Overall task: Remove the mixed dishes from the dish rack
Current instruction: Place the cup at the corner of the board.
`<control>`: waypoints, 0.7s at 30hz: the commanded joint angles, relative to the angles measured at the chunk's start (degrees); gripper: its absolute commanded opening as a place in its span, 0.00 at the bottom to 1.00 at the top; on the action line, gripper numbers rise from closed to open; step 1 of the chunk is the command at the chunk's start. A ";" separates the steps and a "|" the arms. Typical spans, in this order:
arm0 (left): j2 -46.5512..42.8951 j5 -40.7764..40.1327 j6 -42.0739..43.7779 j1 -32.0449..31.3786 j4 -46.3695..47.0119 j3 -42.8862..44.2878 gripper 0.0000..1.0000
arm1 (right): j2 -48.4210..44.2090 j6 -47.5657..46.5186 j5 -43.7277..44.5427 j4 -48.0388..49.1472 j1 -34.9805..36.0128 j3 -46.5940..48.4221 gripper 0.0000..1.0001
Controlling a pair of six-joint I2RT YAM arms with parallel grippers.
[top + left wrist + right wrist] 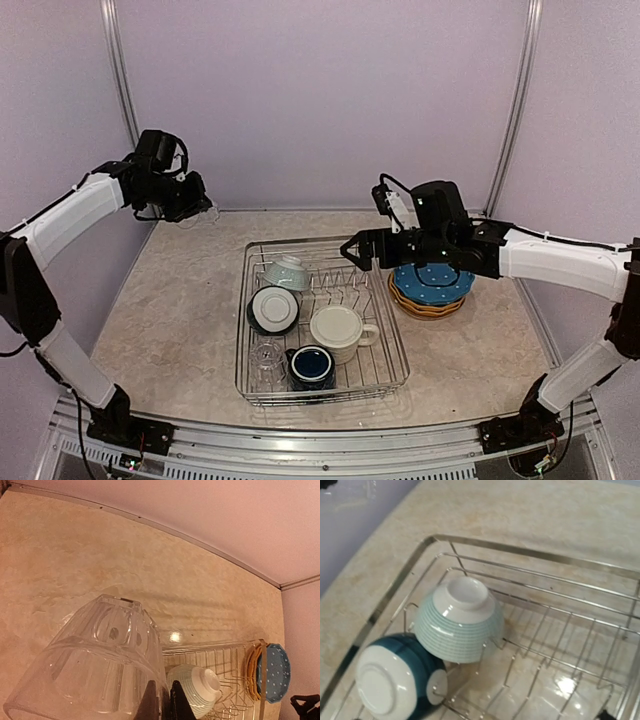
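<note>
My left gripper [197, 207] is raised over the table's far left and shut on the wall of a small clear glass [95, 665], with the glass wall between the fingertips [149, 702]. The dish rack [385, 375] holds a pale teal bowl [287, 271] upside down, a dark teal bowl [272, 308] on its side, a cream mug [337, 329], a navy mug [312, 366] and another clear glass [267, 360]. My right gripper [356, 252] hovers open over the rack's far right part. The right wrist view shows both bowls [460, 622] [395, 680] but only the tips of its fingers.
Blue and yellow dotted plates [432, 284] are stacked on the table right of the rack; they also show in the left wrist view [272, 672]. The rack's plate prongs [540, 665] stand bare. Purple walls close the back and both sides.
</note>
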 commanded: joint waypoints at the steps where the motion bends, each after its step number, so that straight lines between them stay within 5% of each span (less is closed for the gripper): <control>1: 3.69 -14.28 3.87 3.13 -8.83 3.21 0.00 | -0.58 -4.88 1.59 -6.78 0.11 3.67 1.00; 10: 13.98 -11.96 9.97 12.55 -17.58 10.80 0.00 | 1.20 -7.40 2.58 -9.94 1.24 7.07 1.00; 21: 21.38 -13.63 11.44 15.99 -21.36 13.99 0.00 | 2.57 -10.02 8.67 -13.30 5.13 9.19 1.00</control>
